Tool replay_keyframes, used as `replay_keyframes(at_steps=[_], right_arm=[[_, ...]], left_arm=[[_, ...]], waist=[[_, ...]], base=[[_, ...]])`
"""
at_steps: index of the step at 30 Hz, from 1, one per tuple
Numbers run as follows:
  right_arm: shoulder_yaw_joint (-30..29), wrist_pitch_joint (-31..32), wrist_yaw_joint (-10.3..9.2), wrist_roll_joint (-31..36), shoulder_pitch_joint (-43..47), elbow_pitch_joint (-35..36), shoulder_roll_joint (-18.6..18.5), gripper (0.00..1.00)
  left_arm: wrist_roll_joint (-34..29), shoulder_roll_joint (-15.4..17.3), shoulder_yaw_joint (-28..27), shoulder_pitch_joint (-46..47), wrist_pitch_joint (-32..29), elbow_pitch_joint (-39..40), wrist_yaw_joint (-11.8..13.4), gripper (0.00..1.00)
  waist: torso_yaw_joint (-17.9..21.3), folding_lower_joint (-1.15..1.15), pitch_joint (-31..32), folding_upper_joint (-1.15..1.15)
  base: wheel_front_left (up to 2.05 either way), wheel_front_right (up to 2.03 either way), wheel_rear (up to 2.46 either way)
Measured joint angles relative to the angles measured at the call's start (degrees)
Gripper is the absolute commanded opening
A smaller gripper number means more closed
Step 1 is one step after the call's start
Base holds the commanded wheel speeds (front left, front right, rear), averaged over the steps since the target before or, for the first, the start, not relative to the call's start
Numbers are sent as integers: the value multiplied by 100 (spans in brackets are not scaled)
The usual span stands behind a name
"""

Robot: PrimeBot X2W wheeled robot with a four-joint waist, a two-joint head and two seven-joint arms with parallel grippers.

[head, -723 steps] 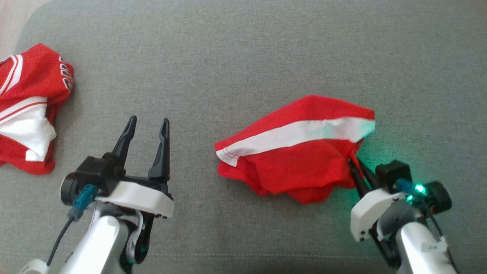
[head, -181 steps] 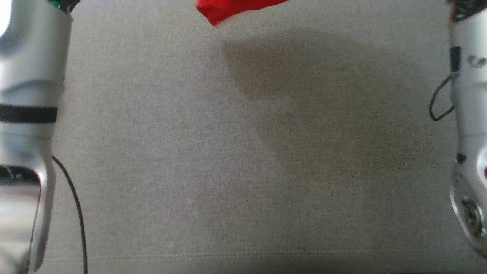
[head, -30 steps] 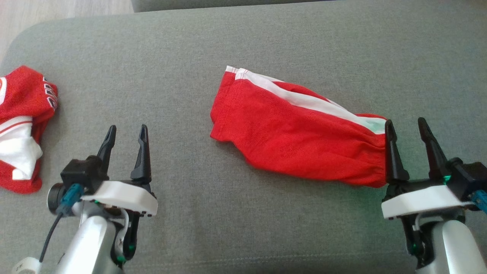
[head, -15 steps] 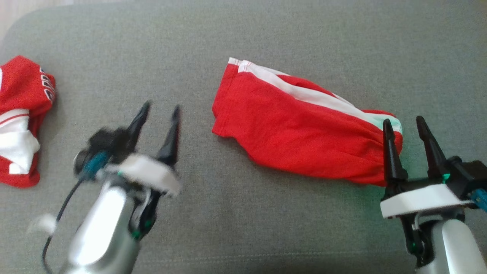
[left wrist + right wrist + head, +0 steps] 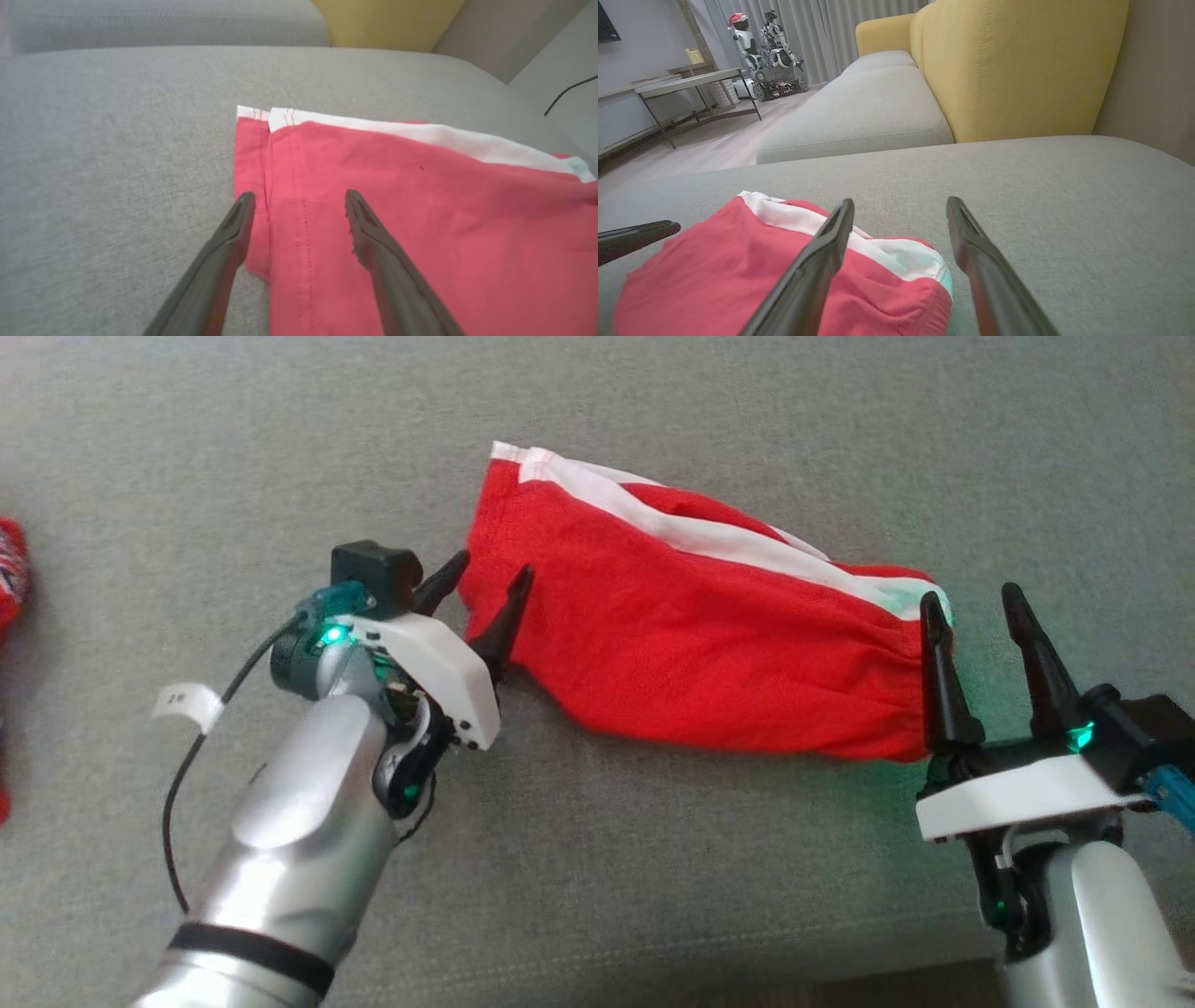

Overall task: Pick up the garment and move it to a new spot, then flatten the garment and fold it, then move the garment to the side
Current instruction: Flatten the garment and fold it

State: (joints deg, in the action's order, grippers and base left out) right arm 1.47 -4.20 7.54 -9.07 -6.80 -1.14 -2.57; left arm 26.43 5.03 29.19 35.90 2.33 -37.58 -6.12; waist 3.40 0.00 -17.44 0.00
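At the far left edge of the head view, a sliver of a second red cloth (image 5: 7,569) is seen on the grey cushion (image 5: 653,915). Next, the left gripper (image 5: 493,565) is set at the hemmed end of the garment (image 5: 691,644). Its fingers are spread apart and empty. In the left wrist view, one finger is seen over bare cushion just beside the hem and the other over red fabric. The garment, red with a white stripe along its far edge, is laid lengthwise across the middle of the cushion, slanting down toward the right. At its gathered end the right gripper (image 5: 970,593) is placed, its fingers held wide apart and empty, one before the fabric's edge and the other over the cushion.
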Motion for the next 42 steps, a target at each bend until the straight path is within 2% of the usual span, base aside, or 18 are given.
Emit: replay_keyframes(at_steps=[5, 11, 12, 13, 14, 21, 26, 34, 42], right_arm=[[-3, -16, 0, -57, -94, -86, 0, 100], [9, -18, 0, -112, -94, -148, 0, 100], [12, -19, 0, -120, -94, -157, 0, 100], [15, -35, 0, -156, -94, -164, 0, 100], [16, -35, 0, -175, -94, -168, 0, 100], [0, -43, 0, -246, -96, -237, 0, 100], [-83, -27, 0, -244, -93, -243, 0, 100], [-296, 224, 0, -193, -85, -227, 0, 100], [-468, 387, 0, -193, 0, -132, -4, 100]], left_arm=[[-55, 8, 88, 382, -98, -898, 30, 100], [-59, -40, 170, 660, -258, -1338, 56, 100], [-57, -54, 182, 709, -292, -1410, 40, 79], [-57, -73, 204, 744, -333, -1457, 13, 27], [-57, -86, 231, 781, -338, -1500, 0, 0], [32, -142, 383, 868, -310, -1642, -64, 0], [288, -149, 242, 634, 57, -1591, -31, 0], [795, 86, -277, -573, 638, -744, 352, 0], [1003, 281, -422, -1832, 632, 454, 789, 0]], waist=[[134, 0, -100, 0], [175, 0, -115, 0], [180, 0, -113, 0], [185, 0, -112, 0], [189, 0, -113, 0], [159, 0, -89, 0], [38, 0, -28, 0], [-350, 0, 171, 0], [-685, 0, 417, 0]], base=[[0, 0, 0], [0, 0, 0], [0, 0, 0], [0, 0, 0], [0, 0, 0], [0, 0, 0], [0, 0, 0], [0, 0, 0], [0, 0, 0]])
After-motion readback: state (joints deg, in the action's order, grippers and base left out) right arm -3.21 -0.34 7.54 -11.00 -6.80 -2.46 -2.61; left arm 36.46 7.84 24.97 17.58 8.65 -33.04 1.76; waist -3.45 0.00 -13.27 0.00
